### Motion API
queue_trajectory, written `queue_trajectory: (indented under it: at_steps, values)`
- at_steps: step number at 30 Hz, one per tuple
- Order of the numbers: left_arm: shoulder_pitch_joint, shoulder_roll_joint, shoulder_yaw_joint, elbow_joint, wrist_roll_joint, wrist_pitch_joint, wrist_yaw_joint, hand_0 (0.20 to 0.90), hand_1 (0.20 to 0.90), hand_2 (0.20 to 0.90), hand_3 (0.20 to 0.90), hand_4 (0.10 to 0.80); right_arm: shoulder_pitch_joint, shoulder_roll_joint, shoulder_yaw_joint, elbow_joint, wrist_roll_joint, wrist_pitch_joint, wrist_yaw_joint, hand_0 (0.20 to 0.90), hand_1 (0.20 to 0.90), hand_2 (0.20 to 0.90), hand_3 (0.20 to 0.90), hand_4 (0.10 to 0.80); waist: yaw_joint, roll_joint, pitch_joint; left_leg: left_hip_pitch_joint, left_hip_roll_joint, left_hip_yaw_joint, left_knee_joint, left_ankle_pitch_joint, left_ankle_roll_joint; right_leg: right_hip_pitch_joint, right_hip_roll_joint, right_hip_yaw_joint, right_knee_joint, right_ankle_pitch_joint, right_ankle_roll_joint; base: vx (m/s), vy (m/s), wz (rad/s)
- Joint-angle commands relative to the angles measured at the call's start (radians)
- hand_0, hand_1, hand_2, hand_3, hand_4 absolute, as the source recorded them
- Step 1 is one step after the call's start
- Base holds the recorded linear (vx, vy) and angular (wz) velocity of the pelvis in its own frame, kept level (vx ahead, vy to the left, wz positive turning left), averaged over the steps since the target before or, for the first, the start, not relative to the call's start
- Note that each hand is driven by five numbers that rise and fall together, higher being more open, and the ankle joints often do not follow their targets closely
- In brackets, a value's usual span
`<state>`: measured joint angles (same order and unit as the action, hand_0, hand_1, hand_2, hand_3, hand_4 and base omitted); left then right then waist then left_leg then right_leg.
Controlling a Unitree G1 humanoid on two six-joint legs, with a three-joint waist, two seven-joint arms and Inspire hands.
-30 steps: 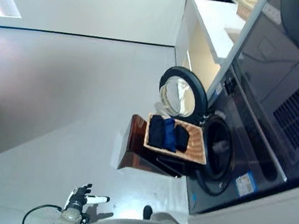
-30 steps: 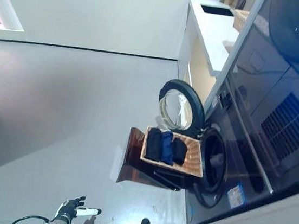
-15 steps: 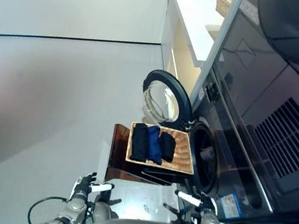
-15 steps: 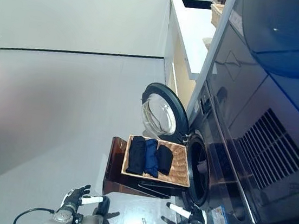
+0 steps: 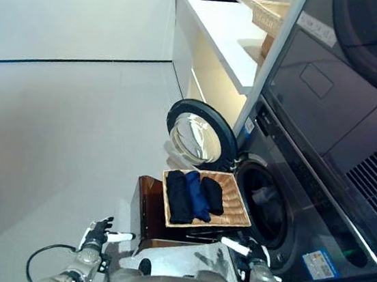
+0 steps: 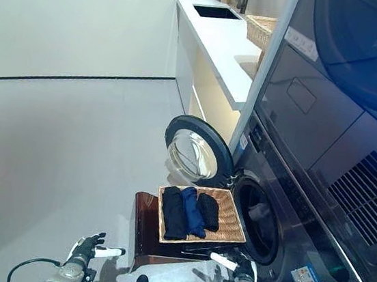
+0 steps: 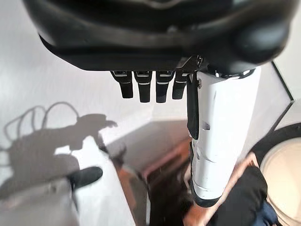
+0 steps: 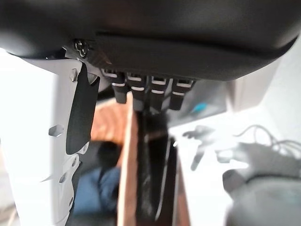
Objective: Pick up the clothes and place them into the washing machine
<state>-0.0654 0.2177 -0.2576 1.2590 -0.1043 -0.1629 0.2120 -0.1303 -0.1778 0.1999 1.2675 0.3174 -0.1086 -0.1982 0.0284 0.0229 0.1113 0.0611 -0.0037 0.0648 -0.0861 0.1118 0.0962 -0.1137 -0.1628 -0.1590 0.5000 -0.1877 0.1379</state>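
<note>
Left eye view, clothes: three folded dark clothes (image 5: 194, 197), two black and one blue between them, lie side by side in a woven tray (image 5: 236, 208) on a brown stand (image 5: 147, 210), ahead of both hands and well apart from them.
Left eye view, hands: left hand (image 5: 97, 232) low beside the stand, right hand (image 5: 250, 252) low below the tray; both empty, white thumbs stretched out.
Right eye view, washing machine: washing machine (image 6: 288, 229) stands just beyond the right hand, its round door (image 6: 196, 151) swung open past the tray.
Right eye view, writing: a blue sticker (image 6: 303, 280) sits low on the machine front; print too small to read.
Left wrist view, hand: fingers (image 7: 141, 86) hang straight and relaxed, thumb extended, touching nothing; the clothes show past the thumb tip.
Right wrist view, hand: fingers (image 8: 142, 92) straight and loose, holding nothing; beyond them a blurred brown edge, probably the stand, with blue cloth beside the thumb.
</note>
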Motion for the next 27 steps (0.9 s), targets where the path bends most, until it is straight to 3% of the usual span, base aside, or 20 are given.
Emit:
queue_trajectory:
  at_steps: [1,2,3,4,6,13,17,21,23,27]
  values:
    - [-0.002,0.034,0.007,-0.044,-0.009,-0.049,0.02,0.9,0.9,0.9,0.9,0.8,-0.081,-0.023,0.026,-0.037,-0.068,-0.025,-0.041,0.9,0.9,0.9,0.9,0.8,0.052,-0.02,-0.034,-0.03,0.045,-0.031,0.035,-0.056,-0.132,0.063,-0.064,-0.181,-0.363,0.217,-0.004,0.13,-0.111,-0.21]
    - [-0.003,0.035,0.005,-0.051,-0.015,-0.054,0.02,0.9,0.9,0.9,0.9,0.8,-0.081,-0.021,0.035,-0.038,-0.073,-0.025,-0.043,0.9,0.9,0.9,0.9,0.8,0.042,-0.024,-0.03,-0.03,0.043,-0.049,0.04,-0.063,-0.129,0.056,-0.052,-0.088,-0.358,0.226,0.007,0.204,-0.114,-0.24]
    - [0.01,0.027,-0.005,-0.071,-0.018,-0.059,0.022,0.9,0.9,0.9,0.9,0.8,-0.094,-0.021,0.049,-0.024,-0.11,-0.016,-0.066,0.9,0.9,0.9,0.9,0.8,0.05,-0.035,-0.047,-0.023,0.039,-0.049,0.039,-0.069,-0.133,0.088,-0.044,-0.065,-0.414,0.24,0.012,0.154,-0.061,0.05]
    - [0.01,0.027,-0.005,-0.072,-0.018,-0.058,0.022,0.9,0.9,0.9,0.9,0.8,-0.094,-0.02,0.049,-0.024,-0.11,-0.016,-0.066,0.9,0.9,0.9,0.9,0.8,0.049,-0.035,-0.046,-0.021,0.039,-0.05,0.038,-0.069,-0.133,0.091,-0.044,-0.066,-0.418,0.242,0.012,0.204,-0.056,0.32]
    - [0.036,0.008,-0.014,-0.081,-0.008,-0.06,0.015,0.9,0.9,0.9,0.9,0.8,-0.089,-0.027,0.051,-0.012,-0.138,-0.009,-0.07,0.9,0.9,0.9,0.9,0.8,0.066,-0.042,-0.077,-0.005,0.036,-0.037,0.016,-0.078,-0.139,0.149,-0.066,-0.136,-0.49,0.264,0.028,0.201,-0.044,0.38]
    - [0.078,0.0,-0.039,-0.14,0.0,-0.071,0.008,0.9,0.9,0.9,0.9,0.8,-0.122,-0.039,0.064,0.023,-0.182,0.007,-0.09,0.9,0.9,0.9,0.9,0.8,0.088,-0.029,-0.101,-0.006,0.039,-0.06,-0.001,-0.081,-0.156,0.209,-0.056,-0.151,-0.571,0.257,0.029,0.097,-0.037,0.16]
    - [0.112,0.034,-0.047,-0.323,-0.068,-0.099,0.006,0.9,0.9,0.9,0.9,0.8,-0.211,-0.065,0.071,0.018,-0.178,0.011,-0.113,0.9,0.9,0.9,0.9,0.8,0.115,-0.007,-0.061,-0.06,0.04,-0.067,0.004,-0.07,-0.167,0.179,-0.061,-0.153,-0.577,0.258,0.03,-0.084,-0.028,0.0]
    - [0.058,0.099,-0.081,-0.577,-0.148,-0.161,0.031,0.9,0.9,0.9,0.9,0.8,-0.383,-0.113,0.08,-0.013,-0.119,-0.007,-0.158,0.9,0.9,0.9,0.9,0.8,0.123,0.038,0.095,-0.303,0.023,-0.083,0.167,-0.064,-0.196,-0.003,-0.088,-0.151,-0.497,0.268,0.018,-0.42,-0.037,0.09]
    - [0.038,0.115,-0.087,-0.634,-0.161,-0.178,0.038,0.9,0.9,0.9,0.9,0.8,-0.431,-0.125,0.083,-0.013,-0.11,-0.009,-0.168,0.9,0.9,0.9,0.9,0.8,0.121,0.046,0.119,-0.36,0.024,-0.084,0.202,-0.065,-0.198,-0.061,-0.094,-0.149,-0.46,0.267,0.015,-0.25,-0.025,0.39]
    - [0.009,0.166,-0.064,-0.846,-0.198,-0.221,0.078,0.9,0.9,0.9,0.9,0.8,-0.618,-0.168,0.099,0.02,-0.105,0.0,-0.197,0.9,0.9,0.9,0.9,0.8,0.139,0.064,0.142,-0.511,0.037,-0.045,0.275,-0.085,-0.19,-0.29,-0.104,-0.092,-0.31,0.229,0.008,-0.137,0.056,-0.05]
